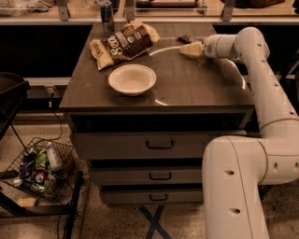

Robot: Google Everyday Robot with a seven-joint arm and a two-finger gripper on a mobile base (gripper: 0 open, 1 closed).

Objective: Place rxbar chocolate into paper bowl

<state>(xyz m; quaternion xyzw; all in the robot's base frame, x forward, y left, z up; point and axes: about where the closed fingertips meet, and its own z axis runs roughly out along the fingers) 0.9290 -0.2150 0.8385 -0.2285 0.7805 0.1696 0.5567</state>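
Observation:
The paper bowl (132,79) is round and off-white and stands empty on the left half of the dark table top. A small dark bar, the rxbar chocolate (186,38), lies flat near the table's back edge, right of centre. My gripper (188,49) reaches in from the right, low over the table, just in front of the bar and very close to it. The gripper partly hides the bar's near side. The bowl is well to the left of the gripper and nearer the front.
A big brown-and-cream snack bag (124,43) lies behind the bowl at the back left. A can (107,11) stands behind it. The table (196,88) has drawers below. A wire basket of trash (39,168) sits on the floor at left.

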